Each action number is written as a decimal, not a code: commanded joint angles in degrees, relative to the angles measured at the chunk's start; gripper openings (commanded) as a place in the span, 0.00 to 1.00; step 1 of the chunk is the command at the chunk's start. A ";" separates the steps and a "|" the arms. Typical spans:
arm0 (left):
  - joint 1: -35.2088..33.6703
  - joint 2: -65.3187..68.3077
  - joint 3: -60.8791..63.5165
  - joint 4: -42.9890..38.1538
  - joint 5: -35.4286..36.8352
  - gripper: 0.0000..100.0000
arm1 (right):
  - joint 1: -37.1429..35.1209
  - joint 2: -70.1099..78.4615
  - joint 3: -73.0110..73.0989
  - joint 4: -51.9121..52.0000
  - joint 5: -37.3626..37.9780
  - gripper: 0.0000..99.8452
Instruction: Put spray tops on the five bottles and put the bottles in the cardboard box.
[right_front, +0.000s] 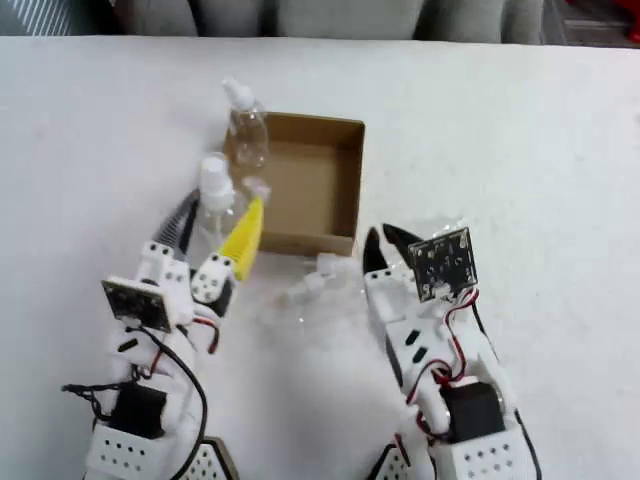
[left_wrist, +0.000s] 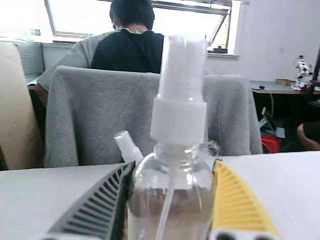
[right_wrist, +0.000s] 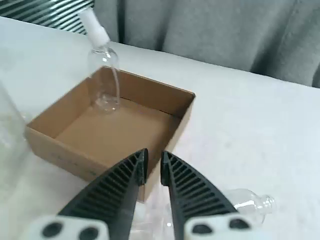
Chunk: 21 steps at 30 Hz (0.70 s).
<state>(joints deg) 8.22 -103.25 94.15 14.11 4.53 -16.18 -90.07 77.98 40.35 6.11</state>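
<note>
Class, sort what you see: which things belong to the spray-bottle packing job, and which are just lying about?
Part of the job:
cardboard box
standing bottle, capped, in the box
held bottle, capped, in the left claw
topless bottle, lying near the right claw

Just lying about:
grey cloth behind the table

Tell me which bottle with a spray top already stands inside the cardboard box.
The bottle upright in the far left corner of the box. The other topped bottle is outside the box, held in the left gripper.
</note>
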 joint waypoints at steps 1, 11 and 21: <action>-5.41 6.02 -10.64 -2.46 0.26 0.02 | 3.47 -2.86 7.38 -8.92 -0.53 0.02; -7.43 41.63 -31.30 -5.19 0.62 0.02 | 4.09 -11.03 18.99 -12.88 -0.53 0.02; -7.34 64.84 -31.47 -29.36 0.70 0.02 | 4.09 -12.79 18.90 -8.13 -0.53 0.02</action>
<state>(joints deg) 1.45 -44.79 66.73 -7.25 4.53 -12.57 -102.11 96.35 31.91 6.02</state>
